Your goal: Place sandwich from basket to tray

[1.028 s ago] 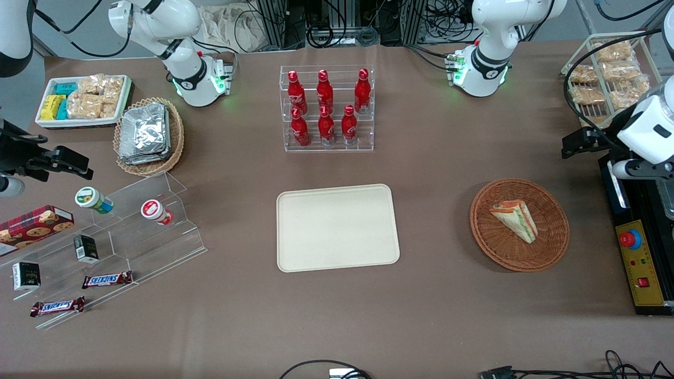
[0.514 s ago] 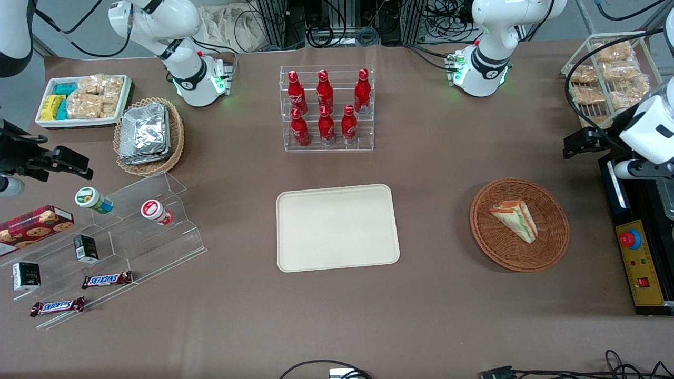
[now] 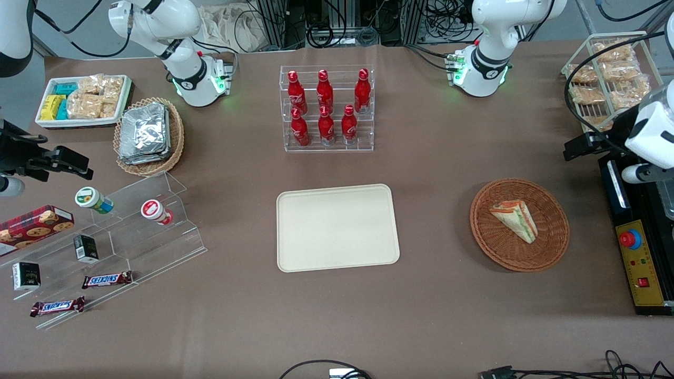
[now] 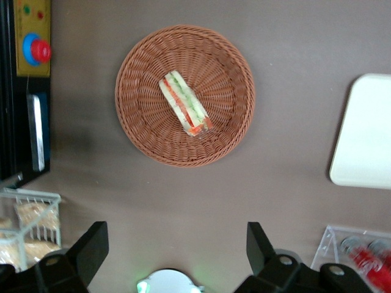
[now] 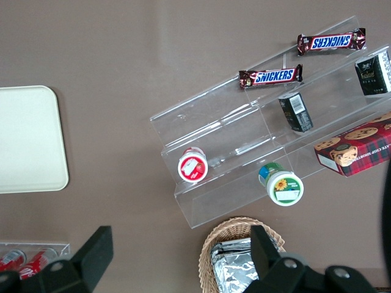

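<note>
— Sandwich first: where does it lie?

— The small clear-wrapped triangular sandwich wedge (image 4: 185, 112), white bread with red, green and orange stripes, lies in the round reddish-brown wicker basket (image 3: 553, 239), near its middle. The flat cream-beige rectangular tray (image 3: 337, 227) sits well apart on the brown counter (image 3: 447, 316), toward the parked arm's end, with nothing on it.

— And your pincer?

— My pincer (image 4: 177, 250) hangs high above the counter beside the basket, spread wide, holding nothing. Its dark fingers (image 4: 91, 247) touch neither basket nor sandwich.

— How will the wedge handle?

— Light and soft, I judge, and the wrap looks slippery. I'd come down over the middle of the wedge and close across its two flat bread faces, gently, so the filling isn't crushed and the film doesn't slide out.
</note>
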`<act>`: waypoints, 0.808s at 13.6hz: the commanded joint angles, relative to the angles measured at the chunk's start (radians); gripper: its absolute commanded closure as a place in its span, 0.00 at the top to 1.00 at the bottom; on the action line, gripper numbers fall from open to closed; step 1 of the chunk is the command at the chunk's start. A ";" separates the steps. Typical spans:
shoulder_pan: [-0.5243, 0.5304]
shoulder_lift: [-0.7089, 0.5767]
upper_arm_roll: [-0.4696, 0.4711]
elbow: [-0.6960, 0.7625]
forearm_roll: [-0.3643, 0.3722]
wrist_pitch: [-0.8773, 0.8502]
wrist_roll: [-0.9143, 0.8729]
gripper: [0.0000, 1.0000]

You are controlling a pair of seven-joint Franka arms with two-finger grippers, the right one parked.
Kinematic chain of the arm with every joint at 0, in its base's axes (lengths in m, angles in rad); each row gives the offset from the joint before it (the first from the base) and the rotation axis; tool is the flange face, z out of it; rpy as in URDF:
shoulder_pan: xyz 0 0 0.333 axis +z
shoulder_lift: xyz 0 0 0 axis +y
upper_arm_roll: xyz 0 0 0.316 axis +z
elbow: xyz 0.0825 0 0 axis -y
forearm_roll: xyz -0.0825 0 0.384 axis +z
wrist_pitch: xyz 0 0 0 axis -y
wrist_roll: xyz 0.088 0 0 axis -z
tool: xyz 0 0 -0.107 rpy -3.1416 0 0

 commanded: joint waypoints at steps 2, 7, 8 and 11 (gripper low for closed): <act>-0.001 0.084 -0.003 -0.007 -0.005 0.011 -0.142 0.99; 0.022 0.206 0.001 -0.016 0.012 0.094 -0.237 0.99; 0.024 0.237 0.001 -0.014 0.012 0.106 -0.243 0.99; 0.044 0.309 0.001 -0.016 0.017 0.175 -0.248 0.99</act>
